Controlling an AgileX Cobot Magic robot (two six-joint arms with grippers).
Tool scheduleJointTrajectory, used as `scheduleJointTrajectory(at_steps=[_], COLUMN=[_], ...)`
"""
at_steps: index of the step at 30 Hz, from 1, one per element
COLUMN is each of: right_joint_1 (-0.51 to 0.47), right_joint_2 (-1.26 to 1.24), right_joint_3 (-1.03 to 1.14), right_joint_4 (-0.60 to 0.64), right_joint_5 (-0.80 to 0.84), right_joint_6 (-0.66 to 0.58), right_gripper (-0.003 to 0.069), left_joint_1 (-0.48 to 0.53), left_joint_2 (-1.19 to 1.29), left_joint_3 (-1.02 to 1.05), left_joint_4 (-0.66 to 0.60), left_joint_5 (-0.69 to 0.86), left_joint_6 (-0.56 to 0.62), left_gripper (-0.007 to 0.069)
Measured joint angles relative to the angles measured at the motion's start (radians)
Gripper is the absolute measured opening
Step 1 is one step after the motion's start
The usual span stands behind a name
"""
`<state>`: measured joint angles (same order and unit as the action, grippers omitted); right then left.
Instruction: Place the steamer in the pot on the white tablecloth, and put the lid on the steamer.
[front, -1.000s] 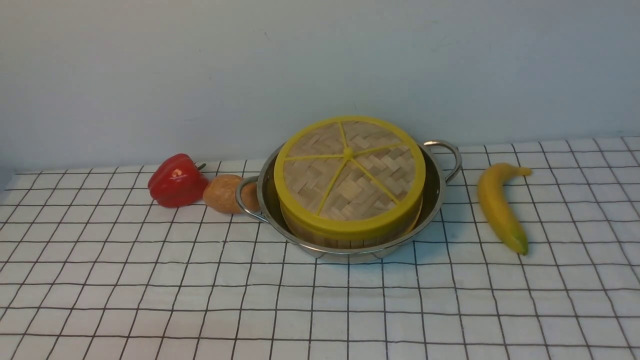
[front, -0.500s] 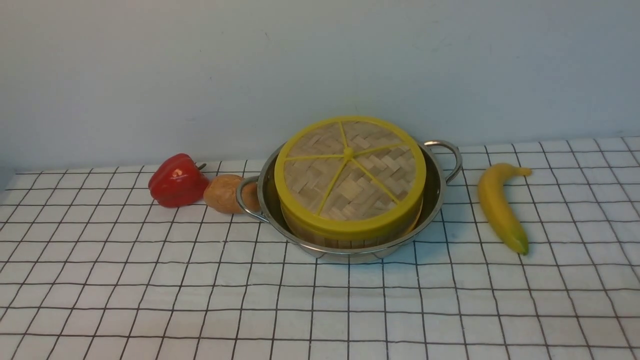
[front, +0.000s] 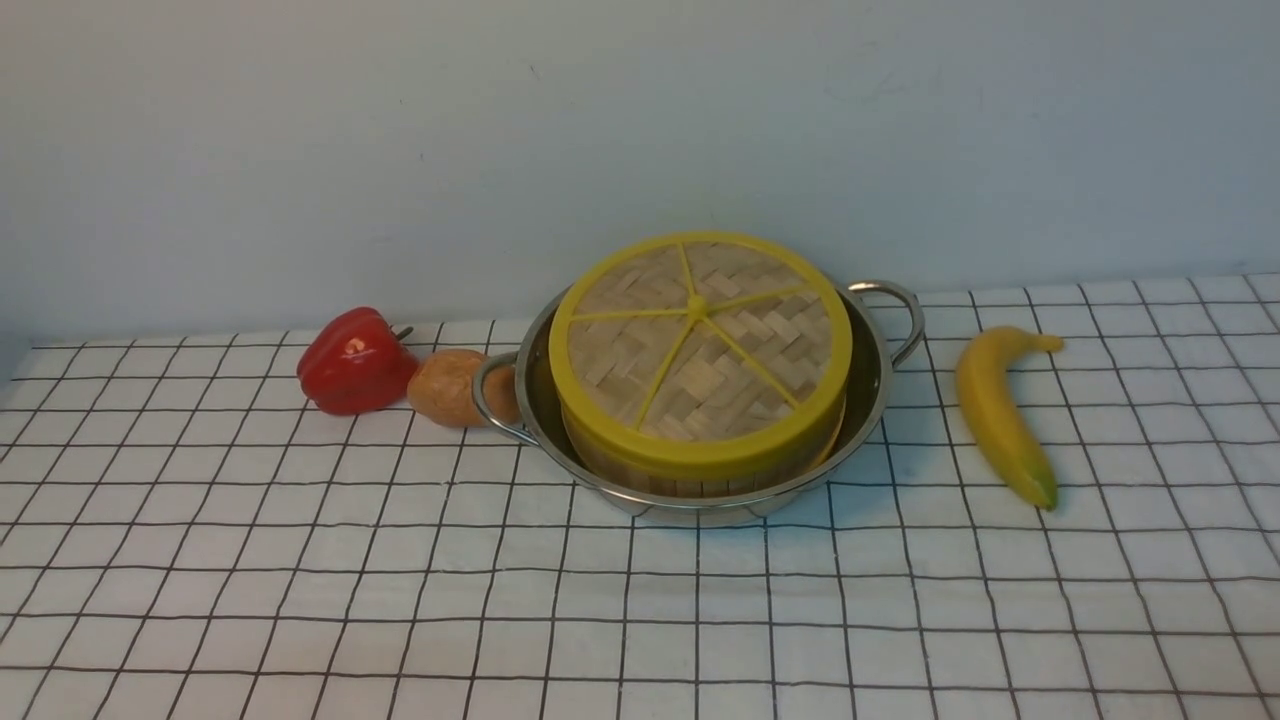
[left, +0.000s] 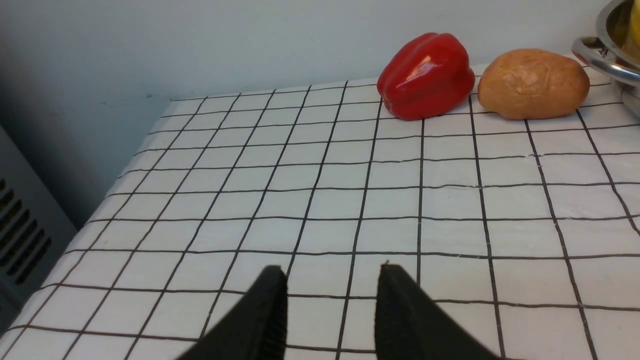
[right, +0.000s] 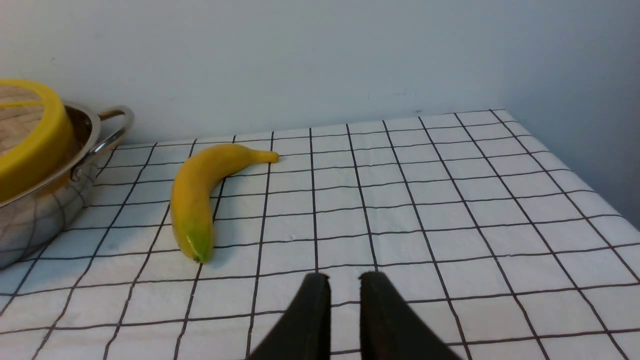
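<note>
Woven lid (front: 700, 345) caps steamer (front: 700, 478) in pot (front: 868, 395) — tablecloth (front: 640, 600) beneath.

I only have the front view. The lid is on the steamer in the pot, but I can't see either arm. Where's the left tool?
Observer: The left tool is over bare tablecloth, short of the red pepper and the potato. Its jaws are apart and hold nothing.
Operator: And the right tool?
Observer: The right tool is over the cloth, short of the banana. Its jaws are narrowly parted and empty.
Operator: Is anything touching the lid on that side?
Observer: No. The lid sits free above the rim of the pot.
</note>
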<state>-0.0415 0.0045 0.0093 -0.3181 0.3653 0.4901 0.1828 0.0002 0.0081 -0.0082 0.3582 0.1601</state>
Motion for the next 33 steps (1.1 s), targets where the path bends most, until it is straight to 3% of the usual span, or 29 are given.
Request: scheduleJointTrajectory(at_steps=[7, 8, 10, 13, 16, 23, 33], right_joint_1=[0.0, 0.0, 0.0, 0.0, 0.0, 0.0, 0.0], right_joint_2=[0.0, 0.0, 0.0, 0.0, 0.0, 0.0, 0.0], right_joint_3=[0.0, 0.0, 0.0, 0.0, 0.0, 0.0, 0.0], right_joint_4=[0.073, 0.116, 0.302, 0.424, 0.464, 0.56, 0.575], right_joint_5=[-0.008, -0.01, -0.018, -0.018, -0.017, -0.021, -0.022], right_joint_6=[-0.059, -0.108, -0.334, -0.513, -0.589, -0.622, -0.625], right_gripper=[0.0143, 0.0146, 0.0153, 0.016, 0.0166, 0.019, 0.0212], left_joint_1=[0.0, 0.0, 0.0, 0.0, 0.0, 0.0, 0.0], left_joint_2=[0.0, 0.0, 0.0, 0.0, 0.0, 0.0, 0.0], left_joint_3=[0.0, 0.0, 0.0, 0.0, 0.0, 0.0, 0.0], left_joint_4=[0.0, 0.0, 0.0, 0.0, 0.0, 0.0, 0.0], left_joint_5=[0.0, 0.0, 0.0, 0.0, 0.0, -0.001, -0.001], left_joint_6=[0.0, 0.0, 0.0, 0.0, 0.0, 0.0, 0.0], left_gripper=[0.0243, 0.0243, 0.0243, 0.0243, 0.0243, 0.0243, 0.0243])
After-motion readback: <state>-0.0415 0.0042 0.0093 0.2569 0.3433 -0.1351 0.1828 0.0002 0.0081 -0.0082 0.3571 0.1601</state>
